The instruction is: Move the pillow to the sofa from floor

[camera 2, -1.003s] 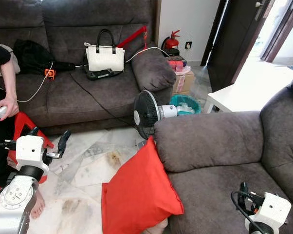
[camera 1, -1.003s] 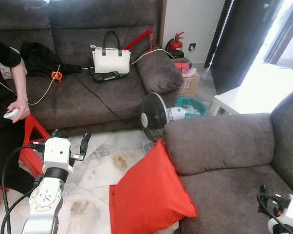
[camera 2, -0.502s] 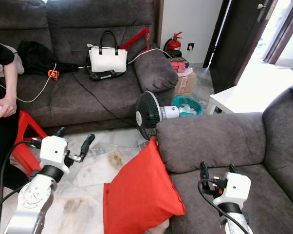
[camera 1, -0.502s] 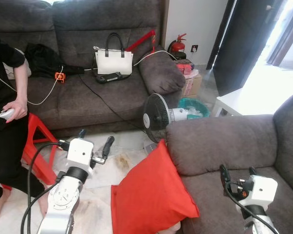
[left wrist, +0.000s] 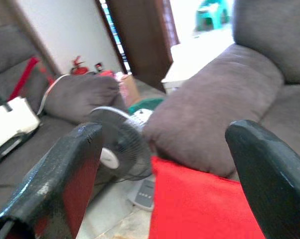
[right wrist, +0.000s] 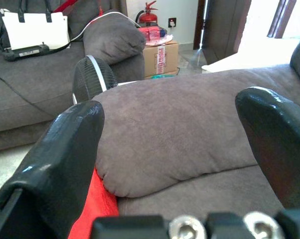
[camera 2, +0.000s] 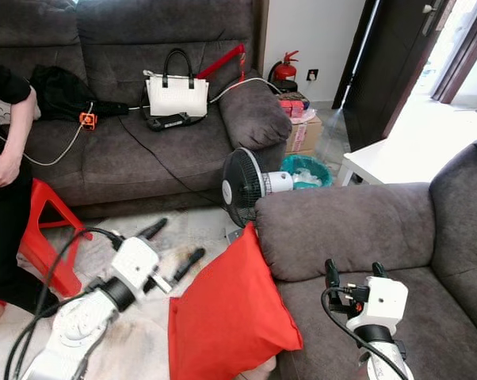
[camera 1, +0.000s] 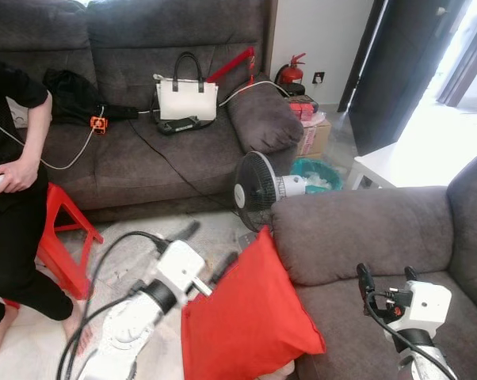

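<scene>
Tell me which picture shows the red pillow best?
The left eye view shows the red pillow best: nearly all of it, propped on the floor against the sofa. The right eye view shows much the same. The left wrist view catches its top part between the open left end effector's fingers; the right wrist view shows a small red corner.

The left gripper [camera 1: 210, 253] is smeared by motion blur, so whether its fingers touch the red pillow [camera 1: 250, 317] is unclear. The pillow's lower edge (toward six o'clock) runs off frame, and the person [camera 2: 2, 170] at nine o'clock is cropped.
</scene>
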Motion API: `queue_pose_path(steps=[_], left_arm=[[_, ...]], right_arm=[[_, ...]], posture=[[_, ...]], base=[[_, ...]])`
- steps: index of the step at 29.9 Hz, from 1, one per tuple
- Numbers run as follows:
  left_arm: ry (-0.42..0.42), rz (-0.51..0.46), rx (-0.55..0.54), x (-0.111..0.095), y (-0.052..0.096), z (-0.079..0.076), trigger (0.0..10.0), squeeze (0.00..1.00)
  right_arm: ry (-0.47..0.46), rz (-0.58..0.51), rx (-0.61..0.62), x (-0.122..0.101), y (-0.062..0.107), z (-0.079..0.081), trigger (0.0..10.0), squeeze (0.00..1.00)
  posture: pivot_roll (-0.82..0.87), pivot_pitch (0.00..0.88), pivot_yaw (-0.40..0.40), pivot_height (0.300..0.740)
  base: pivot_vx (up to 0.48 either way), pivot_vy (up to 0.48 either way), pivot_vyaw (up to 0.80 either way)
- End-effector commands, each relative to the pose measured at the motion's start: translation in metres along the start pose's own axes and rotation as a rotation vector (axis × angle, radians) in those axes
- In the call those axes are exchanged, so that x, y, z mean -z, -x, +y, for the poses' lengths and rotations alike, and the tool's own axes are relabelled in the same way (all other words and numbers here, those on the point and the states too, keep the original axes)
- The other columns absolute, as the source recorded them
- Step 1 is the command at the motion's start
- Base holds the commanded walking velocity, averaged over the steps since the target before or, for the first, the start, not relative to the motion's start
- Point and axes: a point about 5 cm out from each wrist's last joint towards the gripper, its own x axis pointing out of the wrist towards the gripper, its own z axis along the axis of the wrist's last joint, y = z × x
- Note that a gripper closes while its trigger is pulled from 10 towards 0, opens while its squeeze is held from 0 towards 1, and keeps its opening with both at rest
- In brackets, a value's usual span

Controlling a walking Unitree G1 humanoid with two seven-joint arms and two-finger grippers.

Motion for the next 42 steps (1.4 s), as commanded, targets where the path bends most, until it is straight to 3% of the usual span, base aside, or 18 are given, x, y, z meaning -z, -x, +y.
queue_pose_path(steps=[1,5,7,9,10,11,12,18,42], left_arm=[[-0.003,-0.001,0.009,-0.003,-0.002,-0.002,10.0,0.00],[-0.007,0.015,-0.006,-0.001,0.000,0.001,10.0,0.00],[-0.001,0.031,-0.065,0.003,0.002,0.009,10.0,0.00],[0.040,0.081,-0.215,0.017,0.010,0.028,10.0,0.00],[0.040,0.081,-0.215,0.017,0.010,0.028,10.0,0.00],[0.066,0.107,-0.337,0.027,0.016,0.044,10.0,0.00],[0.077,0.110,-0.374,0.028,0.017,0.049,10.0,0.00],[0.053,0.105,-0.475,0.031,0.015,0.061,10.0,0.00],[0.058,0.074,-0.482,0.034,0.008,0.063,10.0,0.00]], right_arm=[[0.003,-0.004,-0.005,-0.002,0.000,0.001,10.0,0.00],[0.001,0.001,-0.010,-0.001,0.000,0.003,10.0,0.00],[0.001,0.001,-0.009,-0.001,-0.001,0.003,10.0,0.00],[-0.001,-0.001,-0.006,-0.002,-0.003,0.003,10.0,0.00],[-0.001,-0.001,-0.006,-0.002,-0.003,0.003,10.0,0.00],[-0.003,-0.001,-0.005,-0.001,-0.004,0.004,10.0,0.00],[-0.006,-0.001,-0.005,-0.001,-0.004,0.004,10.0,0.00],[-0.015,-0.010,-0.015,-0.003,-0.005,0.011,10.0,0.00],[0.008,-0.001,0.003,-0.004,-0.007,0.016,10.0,0.00]], posture=[[0.12,0.000,-0.030,0.740],[0.13,0.000,-0.033,0.740],[0.13,0.000,-0.033,0.740],[0.13,0.000,-0.032,0.740],[0.13,0.000,-0.032,0.740],[0.14,0.000,-0.035,0.740],[0.14,0.000,-0.035,0.740],[0.13,0.000,-0.036,0.740],[0.12,0.000,-0.028,0.740]], base=[[0.000,0.000,0.00],[0.000,0.000,0.00],[0.000,0.000,0.00],[0.000,0.000,0.00],[0.000,0.000,0.00],[0.000,0.000,0.00],[0.000,0.000,0.00],[0.000,0.000,0.00],[0.000,0.000,0.00]])
